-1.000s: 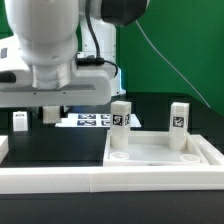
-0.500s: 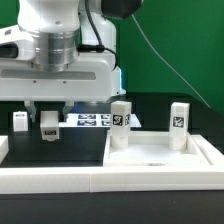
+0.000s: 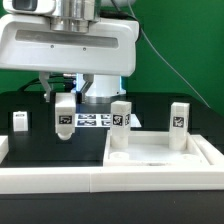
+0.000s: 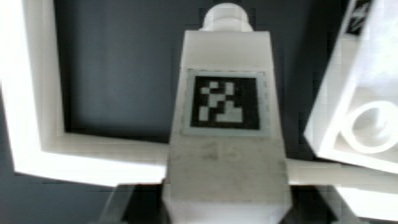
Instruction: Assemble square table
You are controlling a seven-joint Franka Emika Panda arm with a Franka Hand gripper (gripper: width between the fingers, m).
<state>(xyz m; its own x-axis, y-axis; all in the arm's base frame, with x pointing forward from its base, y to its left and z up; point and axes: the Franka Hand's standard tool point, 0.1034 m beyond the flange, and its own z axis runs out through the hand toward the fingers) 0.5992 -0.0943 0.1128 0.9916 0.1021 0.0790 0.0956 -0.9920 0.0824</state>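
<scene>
We hold a leg peg (image 3: 64, 120) clamped in our fingers (image 3: 50, 93) above the bench (image 3: 30, 150); a tilted approach could jam it against the square top (image 3: 165, 155).

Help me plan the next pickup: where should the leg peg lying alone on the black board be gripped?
Probably take the leg peg across its sides, descending from straight above: it lies on its side, with its top clear.

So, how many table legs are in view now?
4. One leg is held in the tool. One lies on its side at the exterior view's far left. Two stand upright on the top. Others may hide behind the arm.
</scene>
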